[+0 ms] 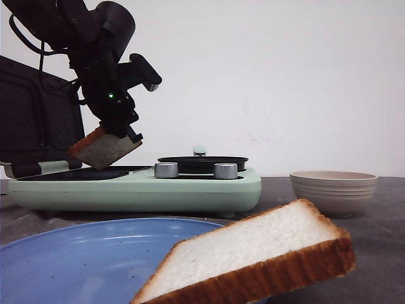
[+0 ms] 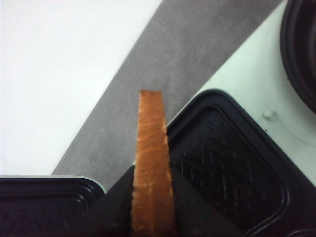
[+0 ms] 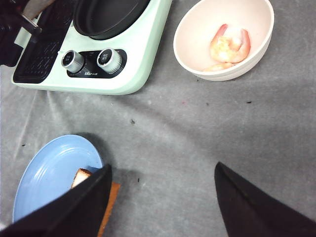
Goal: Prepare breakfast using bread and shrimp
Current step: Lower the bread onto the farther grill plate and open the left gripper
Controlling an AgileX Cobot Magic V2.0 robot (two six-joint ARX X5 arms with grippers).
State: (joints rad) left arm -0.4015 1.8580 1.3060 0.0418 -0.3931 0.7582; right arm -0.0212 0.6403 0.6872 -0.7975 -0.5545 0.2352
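Observation:
My left gripper (image 1: 119, 135) is shut on one bread slice (image 1: 104, 149) and holds it tilted just above the black grill plate (image 1: 82, 174) of the green breakfast maker. In the left wrist view the slice's brown crust (image 2: 150, 148) stands between the fingers (image 2: 113, 202). The second bread slice (image 1: 253, 259) lies at the edge of the blue plate (image 1: 82, 259). In the right wrist view my right gripper (image 3: 163, 197) is open and empty over the table; its one finger (image 3: 74, 207) covers part of that slice (image 3: 81, 175). The shrimp (image 3: 229, 47) lie in the beige bowl (image 3: 197, 29).
The green breakfast maker (image 1: 190, 190) has two metal knobs (image 1: 166, 170), a round black pan (image 1: 202, 164) and an open black lid (image 1: 31, 120) at the back left. The beige bowl (image 1: 333, 190) stands to its right. Grey cloth (image 3: 197, 133) covers the table.

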